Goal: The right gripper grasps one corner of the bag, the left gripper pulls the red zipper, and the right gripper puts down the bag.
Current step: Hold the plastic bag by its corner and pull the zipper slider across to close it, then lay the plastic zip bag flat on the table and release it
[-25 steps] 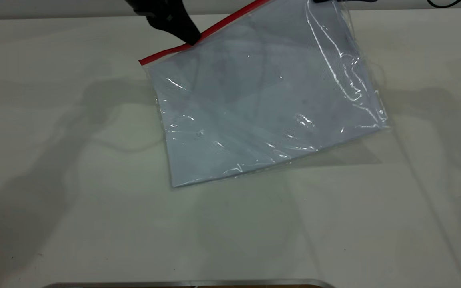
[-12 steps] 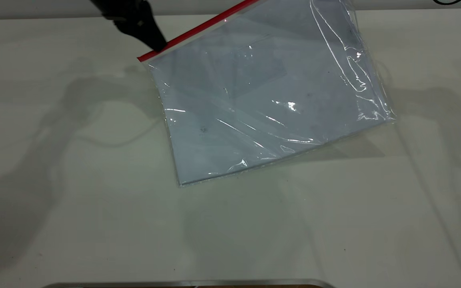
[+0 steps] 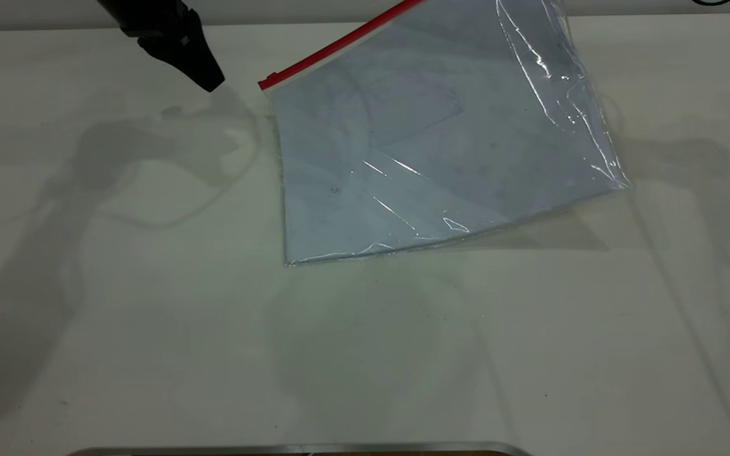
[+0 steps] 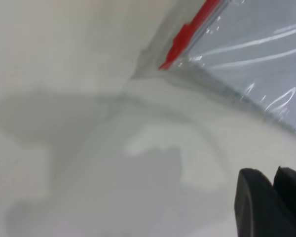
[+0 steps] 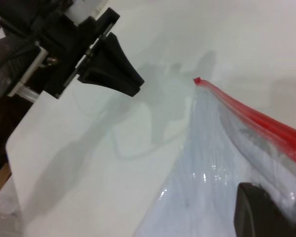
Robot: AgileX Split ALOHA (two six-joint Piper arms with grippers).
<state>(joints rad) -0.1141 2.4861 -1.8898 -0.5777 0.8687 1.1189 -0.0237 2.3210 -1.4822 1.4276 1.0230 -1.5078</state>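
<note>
The left gripper (image 3: 210, 81), fingers together on nothing, hangs just left of the red zipper (image 3: 339, 44), which slants far-right.

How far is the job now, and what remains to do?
The zipper pull looks done: the left gripper is clear of the red zipper. The bag hangs tilted, its lower left corner on the table. The right gripper must set it down.

Exterior overhead; wrist views close, sharing bag (image 3: 428, 145).
</note>
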